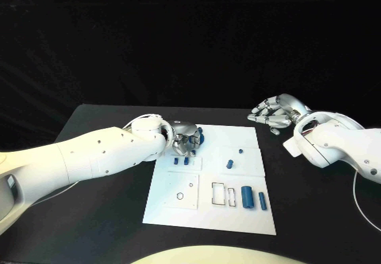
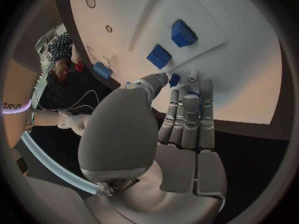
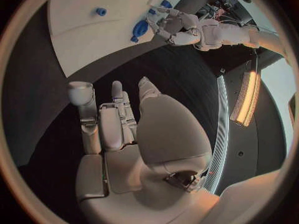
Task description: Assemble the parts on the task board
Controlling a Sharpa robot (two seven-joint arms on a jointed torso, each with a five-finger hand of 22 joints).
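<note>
Left hand (image 1: 186, 141) low over the task board's (image 1: 208, 214) far-left corner, fingers curled on a blue part (image 1: 199, 136); a firm grip cannot be confirmed. Right hand (image 1: 274, 113) off the board above the black bench (image 1: 317, 209), fingers loosely apart, holding nothing.

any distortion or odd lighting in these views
Head view: straight edges, evenly lit task board against a dark backdrop. Left wrist view: fisheye bends the board's edge; the left hand fills the middle. Right wrist view: same bending, warm glow along one rim beside the right hand.
</note>
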